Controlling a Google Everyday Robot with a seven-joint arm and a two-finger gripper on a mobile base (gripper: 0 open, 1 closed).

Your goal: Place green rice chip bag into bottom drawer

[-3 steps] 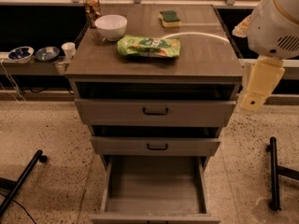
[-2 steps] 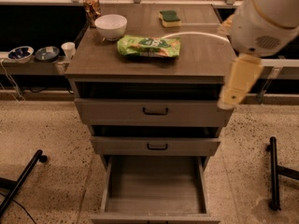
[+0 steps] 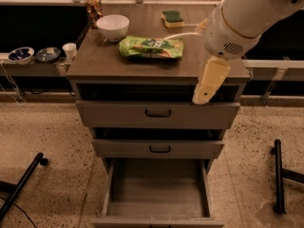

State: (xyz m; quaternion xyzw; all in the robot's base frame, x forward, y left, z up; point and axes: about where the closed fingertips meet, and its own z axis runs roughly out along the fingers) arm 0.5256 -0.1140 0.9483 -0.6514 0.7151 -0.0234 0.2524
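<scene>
Off the right front edge of the cabinet top (image 3: pixel 95 61), I am hanging the gripper (image 3: pixel 205 87) tip-down, seen against the gap above the top drawer (image 3: pixel 158 113). It is carrying nothing. It is fully open.

The green rice chip bag (image 3: pixel 151 47) is lying flat on the top, up and to the left of the gripper and well apart from it, with its long side running left-right. A white bowl (image 3: pixel 113 26) is sitting further left, just behind the bag's left end. A green-and-yellow sponge (image 3: pixel 173 18) is lying beyond the bag, above the gripper and slightly left. The bottom drawer (image 3: pixel 159 186) is standing pulled out, below the gripper and to its left, with its flat floor showing.

Step, as I am judging it: I am reaching for the pick. Nothing is grasped, and the drawer is already open, so no pull is needed.

The gripper is already above the top's edge. From there I am planning to carry the gripper left and back until it is over the middle of the bag. Then it drops across the short width and clamps. The bag looks crinkly and light, so I am expecting it to slide or buckle if caught near an end. The approach should also keep off the bowl. After that the bag goes out past the fronts of the upper drawers and down into the drawer.
</scene>
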